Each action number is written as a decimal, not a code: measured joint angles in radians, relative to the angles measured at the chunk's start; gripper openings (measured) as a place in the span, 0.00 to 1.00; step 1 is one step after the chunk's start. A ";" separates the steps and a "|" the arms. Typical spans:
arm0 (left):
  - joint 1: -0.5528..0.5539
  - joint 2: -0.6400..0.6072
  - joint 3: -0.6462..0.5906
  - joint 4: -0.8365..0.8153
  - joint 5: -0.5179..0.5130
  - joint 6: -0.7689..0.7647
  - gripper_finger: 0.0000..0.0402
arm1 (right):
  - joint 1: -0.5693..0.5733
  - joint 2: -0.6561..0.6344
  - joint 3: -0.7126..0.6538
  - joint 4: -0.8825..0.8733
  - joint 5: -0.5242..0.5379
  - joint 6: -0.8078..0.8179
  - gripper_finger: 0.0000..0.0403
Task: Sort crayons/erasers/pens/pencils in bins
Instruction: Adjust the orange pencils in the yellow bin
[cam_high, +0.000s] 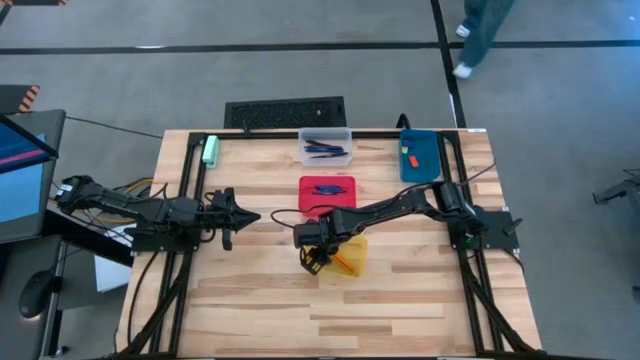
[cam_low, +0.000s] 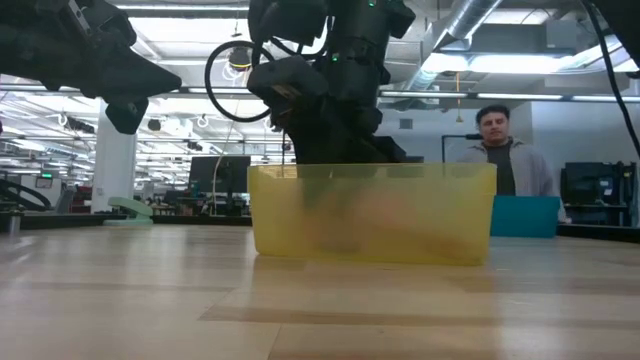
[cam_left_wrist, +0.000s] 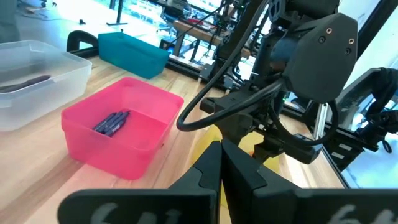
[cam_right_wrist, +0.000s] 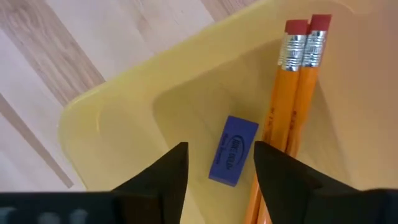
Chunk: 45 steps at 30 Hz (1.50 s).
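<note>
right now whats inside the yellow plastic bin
Two orange pencils and a small blue block lie in the yellow plastic bin. The right gripper hides part of its floor.

The right arm reaches from the table's right edge across toward the middle, elbow bent, its wrist turned downward. The right gripper (cam_high: 318, 258) hangs at the end of it, pointing down, with its two dark fingers (cam_right_wrist: 166, 175) spread apart and nothing between them. The left arm lies stretched in from the left side, level above the table. The left gripper (cam_high: 228, 217) points toward the centre, its fingers (cam_left_wrist: 208, 176) pressed together.
</note>
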 joint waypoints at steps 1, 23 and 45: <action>0.000 0.000 0.000 0.000 0.000 0.000 0.00 | 0.000 0.000 0.000 -0.001 0.000 0.000 0.48; 0.000 0.000 0.000 0.000 0.000 0.000 0.00 | -0.001 0.036 0.000 -0.004 -0.019 0.026 0.55; 0.000 0.000 0.000 0.000 -0.007 0.000 0.00 | 0.006 0.025 0.082 -0.090 0.005 0.017 0.58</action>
